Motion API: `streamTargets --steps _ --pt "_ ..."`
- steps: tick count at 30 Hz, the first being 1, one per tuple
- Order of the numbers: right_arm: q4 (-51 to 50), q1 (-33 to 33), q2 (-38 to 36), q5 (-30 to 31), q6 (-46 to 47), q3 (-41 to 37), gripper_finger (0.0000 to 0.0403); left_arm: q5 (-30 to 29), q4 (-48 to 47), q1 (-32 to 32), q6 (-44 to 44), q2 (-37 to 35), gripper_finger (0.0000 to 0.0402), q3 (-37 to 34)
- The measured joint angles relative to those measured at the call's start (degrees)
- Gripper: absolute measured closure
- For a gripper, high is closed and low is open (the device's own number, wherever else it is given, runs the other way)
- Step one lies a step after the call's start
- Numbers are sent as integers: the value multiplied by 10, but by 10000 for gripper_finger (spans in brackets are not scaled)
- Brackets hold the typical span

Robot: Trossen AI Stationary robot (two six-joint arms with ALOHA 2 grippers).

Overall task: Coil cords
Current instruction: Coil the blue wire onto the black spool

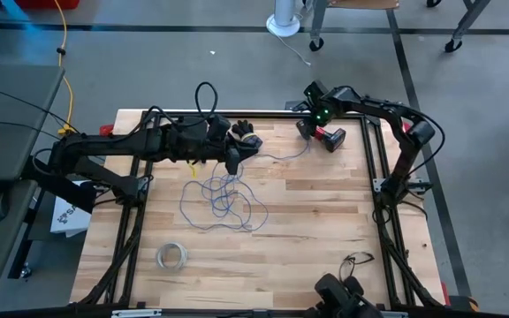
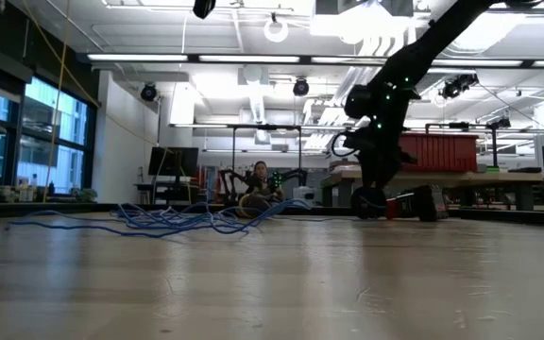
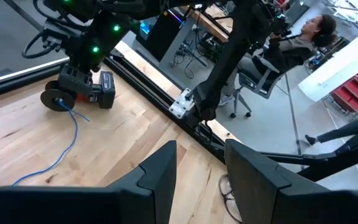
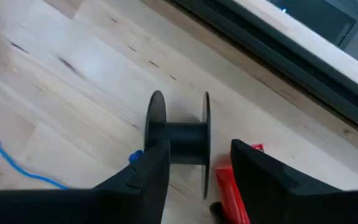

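My right gripper (image 4: 194,171) hangs part-open over the bare spool (image 4: 179,134), left gripper (image 3: 201,165) part-open and empty; I fear a clumsy closing will roll it and yank the tangled wire (image 1: 224,199) across the desk (image 1: 325,238).

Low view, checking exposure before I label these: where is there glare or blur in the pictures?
Low view: ceiling lights blow out to white and the near table is soft, while the wire and arm show as backlit shapes. Right wrist view: the spool is sharp, the wire at the edge smeared. High view: evenly lit, no glare.
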Motion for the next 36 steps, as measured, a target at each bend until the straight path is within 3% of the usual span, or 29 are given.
streamTargets --steps 3,7,9,13,17,25,30,36 --pt "0 0 11 0 1 0 271 0 0 0 0 0 270 0" --pt "6 0 17 3 2 0 365 -5 1 -1 0 0 270 0" --pt "5 2 16 5 -2 0 390 -11 3 -1 1 0 270 0" --pt "-30 14 -18 24 -18 0 400 -25 34 -1 53 -13 270 -1" --pt "-69 32 -97 11 -33 5 401 -55 40 18 103 -42 270 0" --pt "-64 122 -313 -164 -107 5 402 4 -53 32 335 -21 270 27" --pt "29 227 -394 -159 -19 6 402 49 -24 33 411 33 270 57" --pt "124 358 -405 -68 26 6 402 129 47 33 438 65 270 88"
